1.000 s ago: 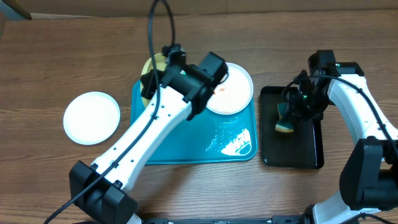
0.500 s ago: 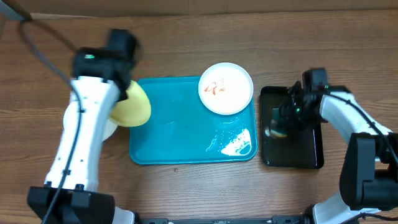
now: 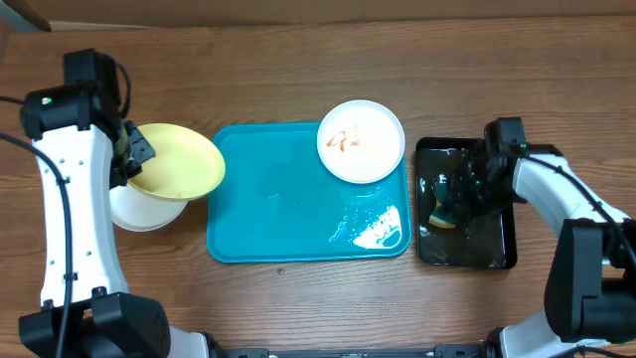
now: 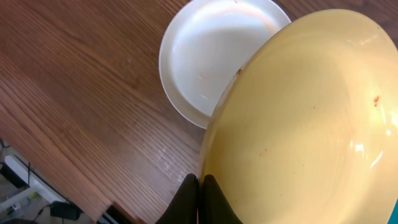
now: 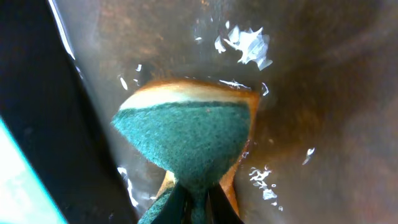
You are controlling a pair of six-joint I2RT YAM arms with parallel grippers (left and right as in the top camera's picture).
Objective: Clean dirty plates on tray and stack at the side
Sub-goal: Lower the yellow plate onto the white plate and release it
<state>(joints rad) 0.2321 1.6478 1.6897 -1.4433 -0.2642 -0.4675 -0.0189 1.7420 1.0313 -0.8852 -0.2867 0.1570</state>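
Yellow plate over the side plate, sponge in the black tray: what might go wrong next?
The left claw pinches the yellow plate only at its rim, tilted over the white plate on the table; it may slip or land off-centre. Red specks show on the yellow plate; it may be stacked dirty. The sponge in the right claw sits in the wet black tray and may drip.

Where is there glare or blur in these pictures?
Overhead: white glare on the near right corner of the large turquoise rectangular plastic tray. Left wrist: bright streaks on the pale yellow round plate; the left gripper at the bottom edge is dark, blurred. Right wrist: white glints on the narrow black tray around the green sponge.
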